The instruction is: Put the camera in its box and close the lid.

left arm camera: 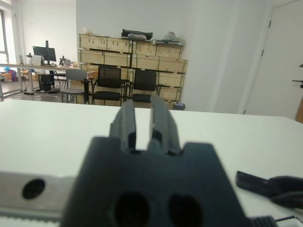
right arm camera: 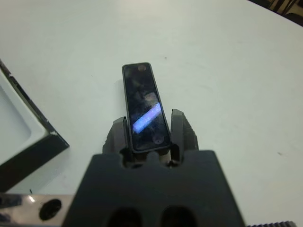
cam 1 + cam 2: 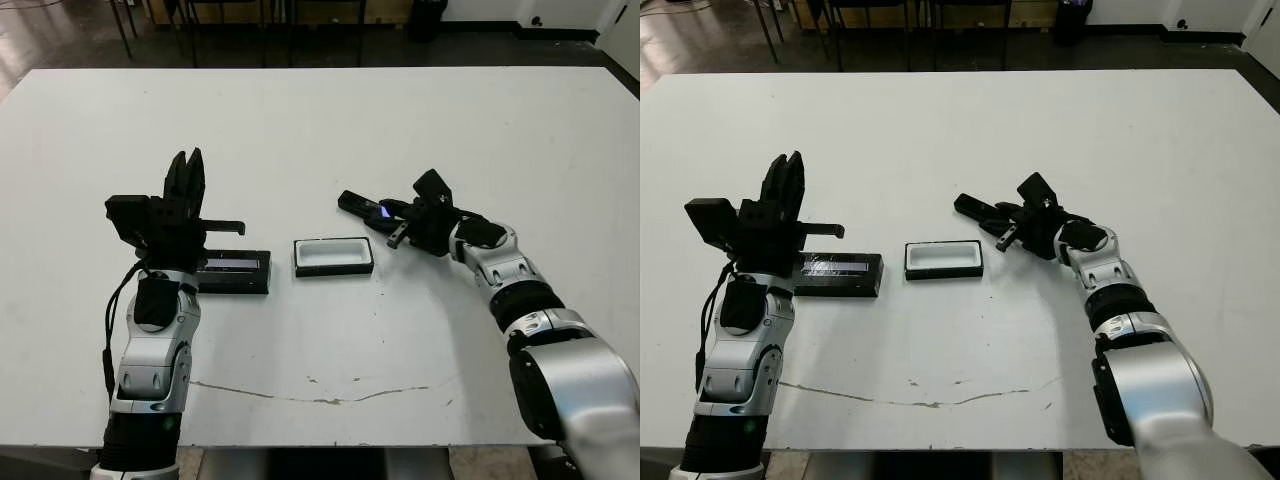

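The camera (image 3: 358,206), a slim black bar with a bluish glossy patch, lies low over the table just right of and behind the box. My right gripper (image 3: 392,213) is shut on its near end; in the right wrist view the camera (image 2: 144,106) sits between both fingers. The box (image 3: 334,269) stands open mid-table, its white lining bare. To its left lies the flat black lid (image 3: 235,271) with its pale strip. My left gripper (image 3: 186,165) is raised above the lid's left end, fingers pointing forward and slightly up and shut on nothing.
A thin crack line (image 3: 330,395) runs across the table near its front edge. Beyond the table's far edge stand chairs (image 1: 109,82) and shelves.
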`<state>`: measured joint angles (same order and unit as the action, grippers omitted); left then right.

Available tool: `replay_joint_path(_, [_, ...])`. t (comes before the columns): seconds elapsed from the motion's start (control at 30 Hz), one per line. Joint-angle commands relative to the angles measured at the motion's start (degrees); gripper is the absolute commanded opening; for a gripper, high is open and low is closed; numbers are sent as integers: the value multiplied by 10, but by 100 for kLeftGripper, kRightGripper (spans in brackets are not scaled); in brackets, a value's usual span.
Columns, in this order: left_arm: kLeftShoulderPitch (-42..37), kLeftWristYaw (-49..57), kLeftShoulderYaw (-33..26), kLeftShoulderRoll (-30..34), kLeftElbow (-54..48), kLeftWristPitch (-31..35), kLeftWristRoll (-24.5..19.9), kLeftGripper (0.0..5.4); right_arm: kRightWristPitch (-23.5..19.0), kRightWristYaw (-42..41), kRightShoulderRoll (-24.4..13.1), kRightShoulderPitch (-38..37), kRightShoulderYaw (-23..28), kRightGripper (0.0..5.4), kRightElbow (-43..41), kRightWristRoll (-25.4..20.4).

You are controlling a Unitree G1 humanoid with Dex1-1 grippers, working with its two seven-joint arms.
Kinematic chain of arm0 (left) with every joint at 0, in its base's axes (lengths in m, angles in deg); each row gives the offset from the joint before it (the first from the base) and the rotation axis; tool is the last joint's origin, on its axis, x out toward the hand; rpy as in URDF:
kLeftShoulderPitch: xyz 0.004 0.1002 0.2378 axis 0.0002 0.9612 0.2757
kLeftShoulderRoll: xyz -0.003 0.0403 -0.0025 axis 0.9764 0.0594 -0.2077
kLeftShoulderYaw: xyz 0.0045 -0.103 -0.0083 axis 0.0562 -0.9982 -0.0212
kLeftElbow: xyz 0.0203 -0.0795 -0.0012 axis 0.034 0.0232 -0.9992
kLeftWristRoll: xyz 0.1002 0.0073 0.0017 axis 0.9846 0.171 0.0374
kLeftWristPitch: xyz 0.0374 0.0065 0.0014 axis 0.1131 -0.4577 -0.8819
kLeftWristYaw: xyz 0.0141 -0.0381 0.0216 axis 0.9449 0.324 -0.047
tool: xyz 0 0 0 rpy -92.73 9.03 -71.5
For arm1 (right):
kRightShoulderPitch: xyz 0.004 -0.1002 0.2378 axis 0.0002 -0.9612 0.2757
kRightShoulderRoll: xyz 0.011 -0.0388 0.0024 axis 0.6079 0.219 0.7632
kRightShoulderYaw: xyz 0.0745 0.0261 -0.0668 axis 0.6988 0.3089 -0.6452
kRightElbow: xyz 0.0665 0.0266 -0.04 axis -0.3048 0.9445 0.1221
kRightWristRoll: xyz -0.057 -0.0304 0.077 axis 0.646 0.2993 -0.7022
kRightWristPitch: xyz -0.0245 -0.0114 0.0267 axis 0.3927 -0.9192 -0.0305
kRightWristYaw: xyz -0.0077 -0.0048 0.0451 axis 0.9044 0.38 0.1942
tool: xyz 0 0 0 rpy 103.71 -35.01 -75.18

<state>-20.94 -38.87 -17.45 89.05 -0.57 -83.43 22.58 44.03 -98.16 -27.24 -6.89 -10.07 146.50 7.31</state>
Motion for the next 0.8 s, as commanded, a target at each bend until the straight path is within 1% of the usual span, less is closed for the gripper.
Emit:
replay_joint_path(0.03, [13,3,-1,3,4,7,6,0,-16,-35,-25,18,42,11,-13,-44])
replay_joint_path(0.17, [14,1,0,3,6,6,4,0,-37,-94,-41,37,75,10,-33,-90])
replay_joint_path(0.27, [14,0,0,2,6,8,1,0,-61,-134,-48,38,81,10,-72,-114])
replay_joint_path(0.33, [14,1,2,4,7,3,8,0,-72,-166,-49,31,78,10,-107,-126])
replay_joint_path(0.43, [15,2,3,4,6,4,10,0,-86,-203,-54,19,58,10,-161,-125])
replay_joint_path(0.5, [15,3,2,1,5,7,6,0,-112,-235,-54,18,42,10,-185,-129])
replay_joint_path(0.53, [15,4,1,0,4,8,6,0,-132,-252,-56,18,30,10,-196,-128])
replay_joint_path(0.6, [16,6,1,-1,3,9,6,0,-155,-276,-59,17,6,10,-217,-120])
replay_joint_path(0.73, [17,9,2,0,2,7,11,0,-194,-296,-62,12,-36,10,-250,-106])
replay_joint_path(0.8, [18,10,3,-1,1,7,12,0,-197,-300,-64,9,-60,10,-269,-91])
